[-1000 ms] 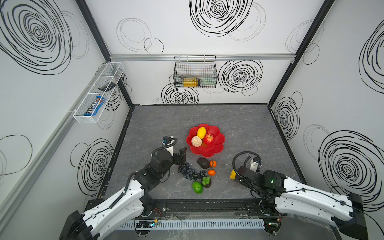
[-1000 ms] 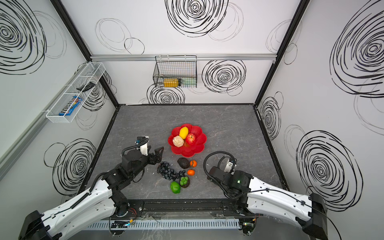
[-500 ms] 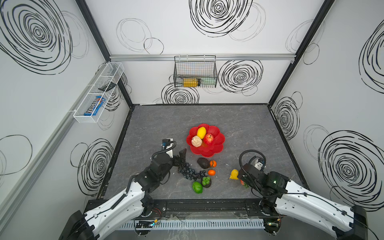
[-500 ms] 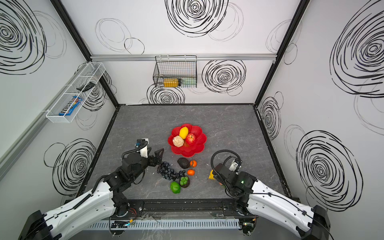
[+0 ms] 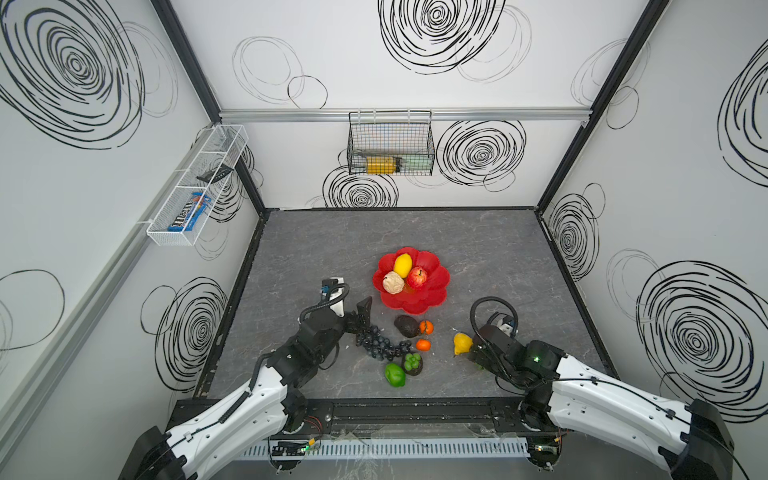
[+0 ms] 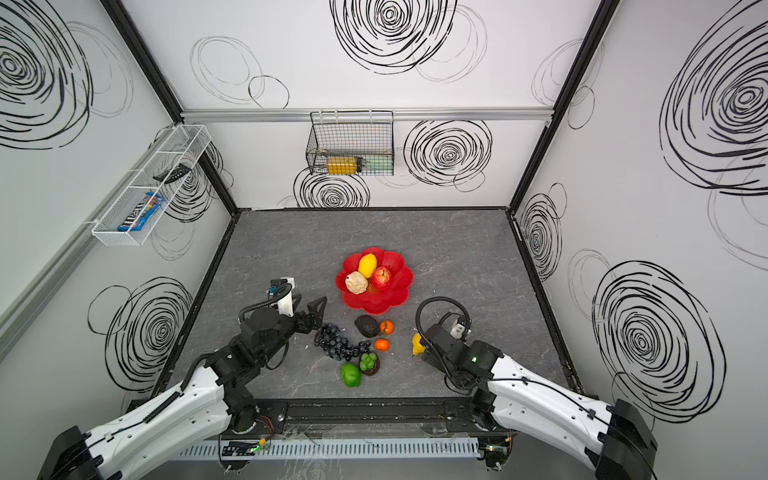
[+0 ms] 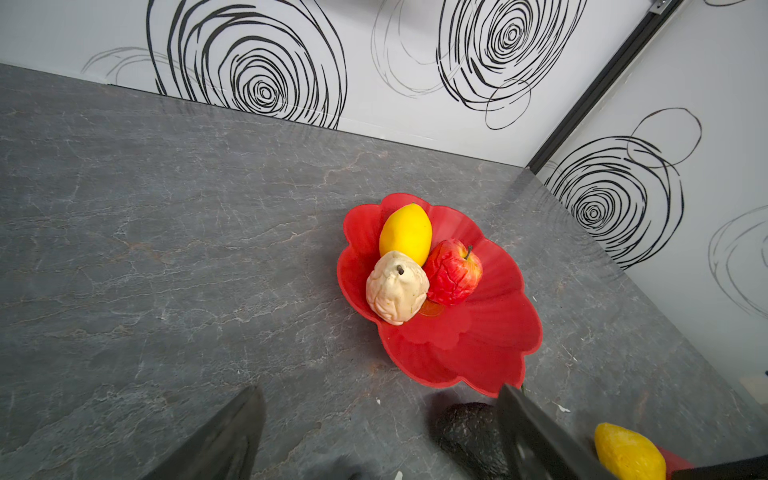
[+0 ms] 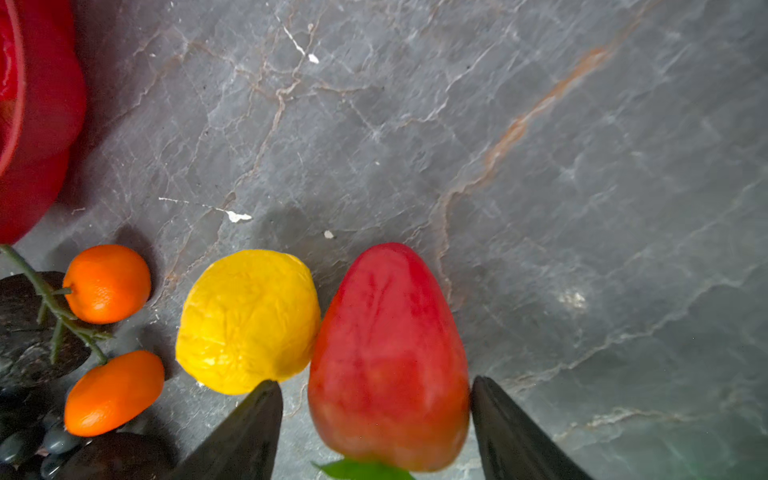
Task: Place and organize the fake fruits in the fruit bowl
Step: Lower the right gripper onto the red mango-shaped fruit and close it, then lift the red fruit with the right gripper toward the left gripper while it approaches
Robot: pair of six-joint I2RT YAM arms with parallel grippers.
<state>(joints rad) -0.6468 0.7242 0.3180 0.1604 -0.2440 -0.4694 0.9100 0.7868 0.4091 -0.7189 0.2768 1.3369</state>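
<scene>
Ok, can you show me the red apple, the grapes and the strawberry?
red apple (image 5: pixel 417 277): in a top view, on the middle of its red skin.
grapes (image 5: pixel 377 344): in a top view, on the middle of the dark bunch.
strawberry (image 8: pixel 388 357): right wrist view, on its red middle.

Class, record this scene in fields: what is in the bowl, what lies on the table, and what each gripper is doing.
In bowl: lemon, apple, cream fruit
On table: grapes, avocado, two oranges, green fruits, yellow fruit, strawberry
Left gripper: open, beside grapes
Right gripper: jaws open, either side of strawberry
</scene>
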